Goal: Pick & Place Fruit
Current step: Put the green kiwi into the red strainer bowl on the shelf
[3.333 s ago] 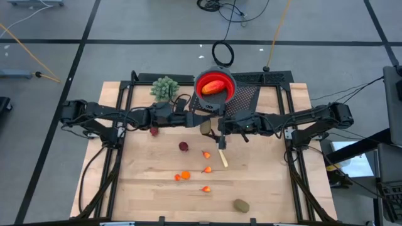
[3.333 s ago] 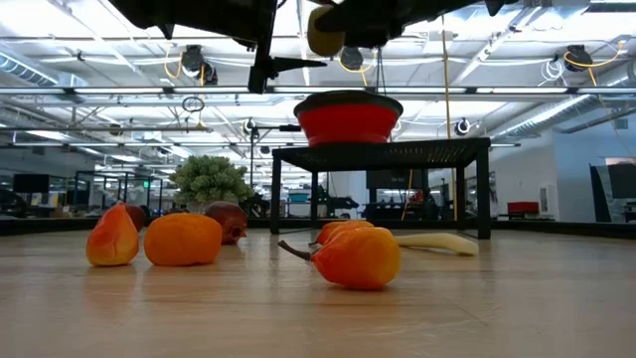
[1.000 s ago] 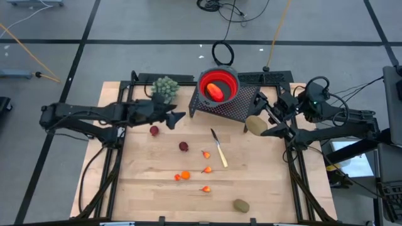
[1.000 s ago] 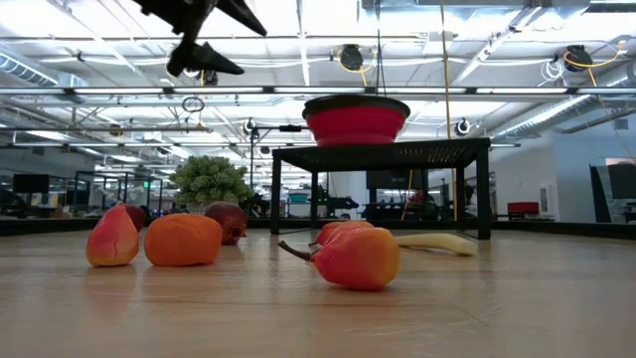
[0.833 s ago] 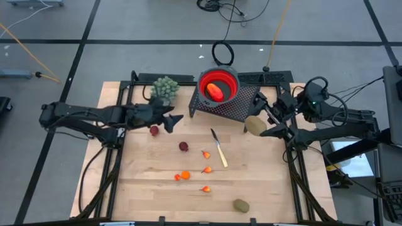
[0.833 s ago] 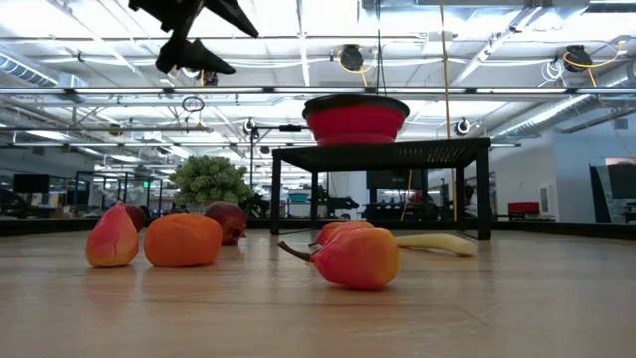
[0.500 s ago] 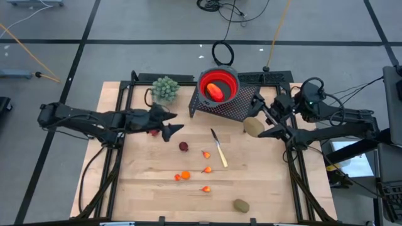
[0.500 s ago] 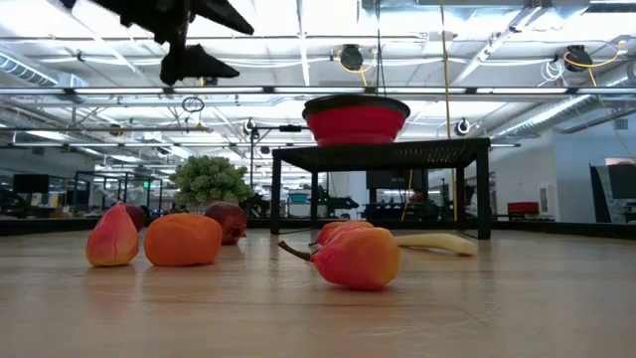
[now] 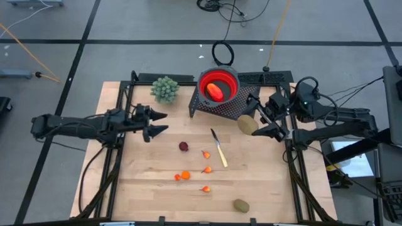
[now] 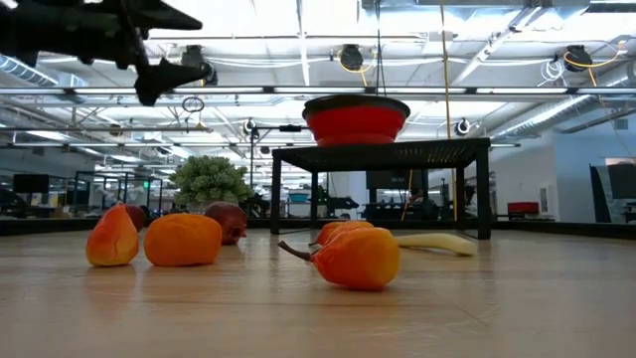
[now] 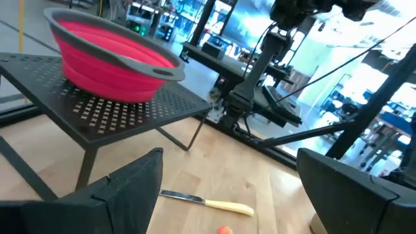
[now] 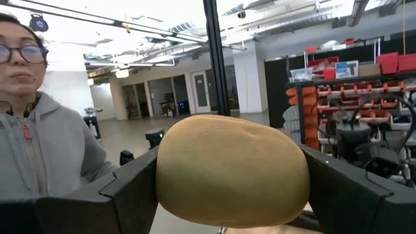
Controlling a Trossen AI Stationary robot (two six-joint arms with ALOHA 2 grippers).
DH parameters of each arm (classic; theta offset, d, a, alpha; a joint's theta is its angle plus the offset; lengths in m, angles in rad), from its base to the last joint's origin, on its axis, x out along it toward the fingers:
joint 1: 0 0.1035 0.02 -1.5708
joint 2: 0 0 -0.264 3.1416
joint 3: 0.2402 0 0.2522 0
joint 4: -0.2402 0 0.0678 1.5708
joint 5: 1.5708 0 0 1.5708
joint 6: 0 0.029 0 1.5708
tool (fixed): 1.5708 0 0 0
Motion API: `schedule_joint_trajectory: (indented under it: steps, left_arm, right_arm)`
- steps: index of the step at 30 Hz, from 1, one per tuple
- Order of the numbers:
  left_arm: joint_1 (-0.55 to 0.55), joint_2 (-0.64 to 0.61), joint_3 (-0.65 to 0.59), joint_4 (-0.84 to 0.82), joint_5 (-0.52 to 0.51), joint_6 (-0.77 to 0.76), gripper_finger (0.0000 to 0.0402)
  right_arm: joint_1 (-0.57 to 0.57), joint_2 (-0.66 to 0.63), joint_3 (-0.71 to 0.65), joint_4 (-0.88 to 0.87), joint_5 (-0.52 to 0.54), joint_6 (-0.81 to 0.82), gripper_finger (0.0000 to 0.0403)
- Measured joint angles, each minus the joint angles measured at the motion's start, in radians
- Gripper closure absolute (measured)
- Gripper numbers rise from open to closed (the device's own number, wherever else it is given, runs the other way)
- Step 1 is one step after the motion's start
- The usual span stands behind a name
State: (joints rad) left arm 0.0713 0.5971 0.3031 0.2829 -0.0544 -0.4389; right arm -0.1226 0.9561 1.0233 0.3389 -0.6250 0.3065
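Note:
My right gripper (image 9: 256,120) is shut on a brownish-green oval fruit (image 9: 246,125), in the air beside the near right corner of the black mesh stand (image 9: 242,100). On that stand sits the red bowl (image 9: 218,86), with the red-orange-yellow oblong (image 9: 214,91) inside it. My left gripper (image 9: 162,122) hovers open over the table's left part, holding nothing. On the wood lie a dark red ball (image 9: 183,146), a second oval (image 9: 240,204) near the near edge, and several small orange bits (image 9: 183,176). My right gripper pinches the oval between its two fingers (image 12: 130,188), one on each end of it (image 12: 166,175). The fingers come at it from the table's right side. The oval is lifted clear of the table and lies crosswise between them.
A pale green knobbly bunch (image 9: 164,88) stands at the far left of the table. A yellow-handled knife (image 9: 218,149) lies mid-table, near the stand. The stand's legs (image 10: 273,194) rise from the far half. A person (image 12: 39,149) shows in the room behind.
My left gripper has drawn back toward the table's left edge, staying open and held above the wood. My right gripper has carried the oval up and toward the table's right. The fruit on the table has not moved.

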Motion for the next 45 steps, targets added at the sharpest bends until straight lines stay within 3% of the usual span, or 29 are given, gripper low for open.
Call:
schedule_joint_trajectory:
  steps: [10, 16, 23, 27, 31, 35, 45]
  left_arm:
    - [0.049, -0.180, -0.135, -0.005, 0.036, -0.013, 0.0048]
    - [0.069, -0.220, -0.174, -0.004, 0.076, -0.031, 0.0048]
    - [0.089, -0.220, -0.177, -0.027, 0.084, -0.014, 0.0048]
    - [0.094, -0.220, -0.177, -0.027, 0.084, 0.000, 0.0048]
    - [0.093, -0.220, -0.177, -0.027, 0.092, 0.007, 0.0048]
    - [0.093, -0.220, -0.177, -0.027, 0.122, 0.004, 0.0048]
    - [0.093, -0.220, -0.177, -0.027, 0.137, 0.019, 0.0048]
  right_arm:
    - [0.000, 0.098, 0.000, 0.195, 0.018, 0.108, 0.0090]
    - [-0.014, 0.120, 0.000, 0.218, 0.269, 0.226, 0.0090]
    - [-0.053, 0.124, 0.000, 0.218, 0.583, 0.502, 0.0089]
    - [-0.074, 0.124, 0.000, 0.218, 0.655, 0.628, 0.0089]
    - [-0.094, 0.124, 0.000, 0.218, 0.655, 0.661, 0.0089]
    - [-0.108, 0.124, 0.000, 0.215, 0.653, 0.602, 0.0089]
    - [-0.155, 0.124, 0.000, 0.025, 0.656, 0.027, 0.0089]
